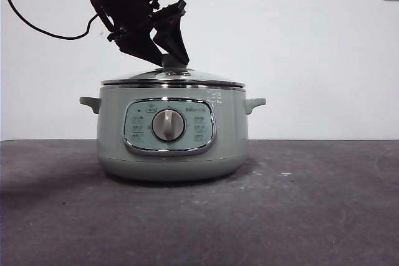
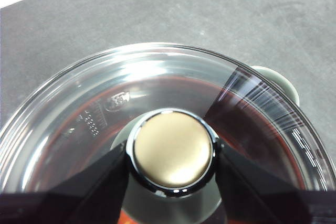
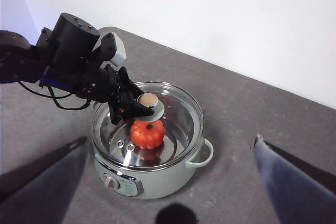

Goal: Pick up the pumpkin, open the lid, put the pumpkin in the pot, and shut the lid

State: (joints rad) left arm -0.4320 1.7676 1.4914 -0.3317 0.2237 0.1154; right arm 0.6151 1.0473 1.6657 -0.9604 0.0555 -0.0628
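Presently catalogued, one item per line.

Pot (image 1: 171, 144): sage-green, centre of the front view, standing on the dark counter (image 1: 324, 216); two side handles, chrome-framed panel with round dial (image 1: 168, 124).

Lid (image 1: 173, 79): clear glass, metal rim, seated flat on the pot rim so far as the front view shows. Judged stiff, smooth, breakable; best taken by the knob (image 2: 172, 149) only, kept level, set down gently.

Pumpkin (image 3: 147, 133): orange, ribbed, dark stem up; seen through the glass in the right wrist view, inside the pot, below the knob. Judged light and firm; no further handling apparently needed.

Left claw (image 1: 168, 51): entering from upper left of the front view, angled down onto the lid; jaws closed narrow against either side of the knob in the left wrist view.

Right claw (image 3: 168, 182): held well above the pot, jaws spread wide at the lower corners of its own view, holding nothing.

Status, judged: pumpkin deposited, lid down; release of the knob outstanding. Risk: tugging the lid askew on withdrawal.
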